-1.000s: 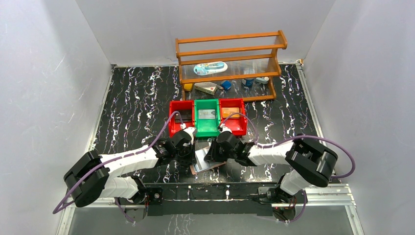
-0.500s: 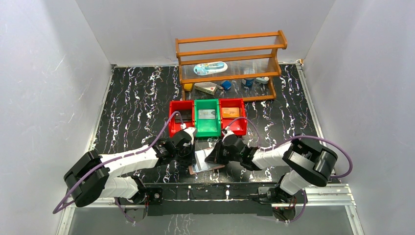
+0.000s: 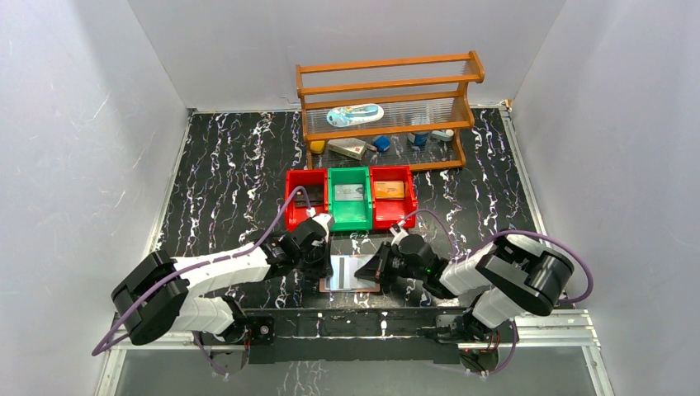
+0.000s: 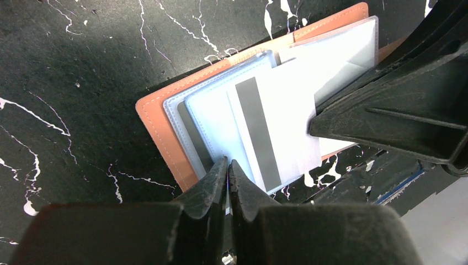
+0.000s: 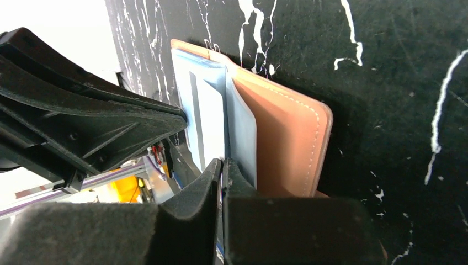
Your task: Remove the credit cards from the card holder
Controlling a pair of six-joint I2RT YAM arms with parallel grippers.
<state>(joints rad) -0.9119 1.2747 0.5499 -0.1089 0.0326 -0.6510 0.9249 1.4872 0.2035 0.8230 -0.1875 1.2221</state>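
Note:
The card holder [image 3: 350, 273] lies open on the black marbled table between my two grippers; its pinkish-brown cover [image 4: 157, 116] and clear sleeves [image 4: 212, 118] show in the left wrist view. A white credit card [image 4: 287, 110] with a grey stripe sticks partway out of a sleeve. My left gripper [image 4: 227, 165] is shut on the sleeves' left edge. My right gripper [image 5: 222, 165] is shut on the sleeves' right edge, beside the brown cover [image 5: 287, 143]. A dark card [image 3: 314, 196], a silver-grey card [image 3: 349, 193] and an orange card [image 3: 390, 189] lie in the bins.
Three bins stand in a row just behind the card holder: a red one [image 3: 290, 210], a green one [image 3: 349, 223] and a second red one [image 3: 398, 221]. A wooden rack [image 3: 388, 107] with small items stands at the back. The table's near edge runs right below the card holder.
The right gripper has slid right and toward the near edge while its jaws narrowed. The card holder, askew before, now lies straighter. The left gripper has stayed nearly in place.

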